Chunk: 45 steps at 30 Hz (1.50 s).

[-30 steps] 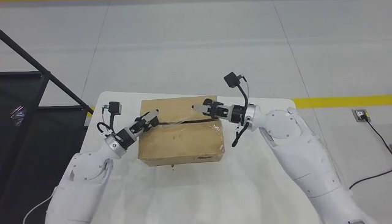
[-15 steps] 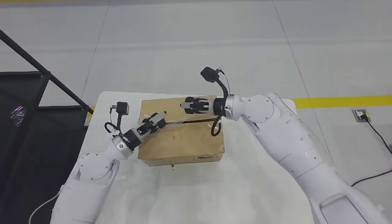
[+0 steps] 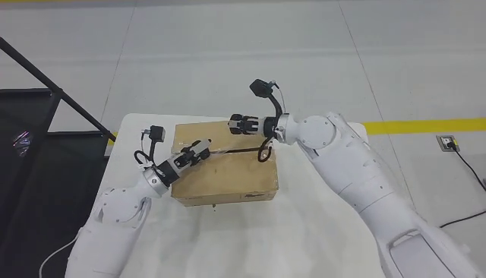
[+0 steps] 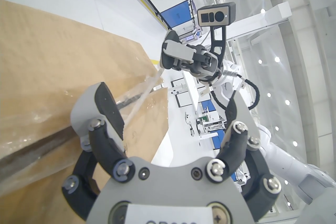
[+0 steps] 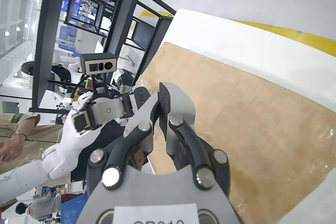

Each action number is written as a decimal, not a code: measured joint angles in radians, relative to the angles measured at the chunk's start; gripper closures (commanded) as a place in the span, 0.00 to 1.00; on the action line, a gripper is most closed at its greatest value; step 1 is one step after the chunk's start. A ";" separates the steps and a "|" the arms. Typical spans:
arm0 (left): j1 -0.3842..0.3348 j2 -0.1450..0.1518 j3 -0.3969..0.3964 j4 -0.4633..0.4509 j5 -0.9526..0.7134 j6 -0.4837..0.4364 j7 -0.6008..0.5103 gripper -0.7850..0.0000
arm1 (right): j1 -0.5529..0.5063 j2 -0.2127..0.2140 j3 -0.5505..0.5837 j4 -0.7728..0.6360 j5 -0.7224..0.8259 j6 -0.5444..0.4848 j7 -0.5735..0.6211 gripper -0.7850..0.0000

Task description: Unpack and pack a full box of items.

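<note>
- Pinching the free end of the clear tape strip [image 4: 148, 87], your right gripper [image 5: 159, 101] has its jaws clenched on it. The left wrist view shows the strip stretched from the box seam up to those pads, lifted off the cardboard.
- Your left gripper [image 4: 168, 96] has its jaws spread wide and grasps nothing. It sits low over the box top, with one pad just beside the seam [image 3: 243, 150], where the tape lies stuck down.
- The box [image 3: 224, 173] itself, plain cardboard, rests on the white table [image 3: 304, 232] between your two arms. Both top flaps are down, and the right gripper hangs near its far edge.
- My reading is that you are in the unsealing step, the very start of the unpacking. The seam looks bared on the right arm's side and taped near the left gripper. No item is out yet.
- The next move probably calls for a steady pull along the seam toward the left gripper's end, kept at a low angle so the strip peels rather than snaps.
- You may want the open left gripper pressed onto a flap, since the box could lift or slide with the pull.
- Once the strip is free, drop it aside and fold the flaps back.
</note>
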 measured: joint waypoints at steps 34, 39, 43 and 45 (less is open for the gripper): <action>-0.040 -0.014 0.070 0.012 0.010 0.020 -0.001 0.00 | -0.032 0.033 0.076 -0.017 -0.056 0.034 0.262 1.00; -0.051 -0.018 0.088 0.016 0.013 0.022 0.003 0.00 | -0.060 0.053 0.117 -0.060 -0.052 0.037 0.275 1.00; -0.060 -0.022 0.102 0.021 0.014 0.026 0.007 0.00 | -0.091 0.074 0.165 -0.121 -0.038 0.048 0.282 1.00; -0.066 -0.025 0.111 0.025 0.014 0.028 0.009 0.00 | -0.114 0.085 0.190 -0.161 -0.036 0.045 0.259 1.00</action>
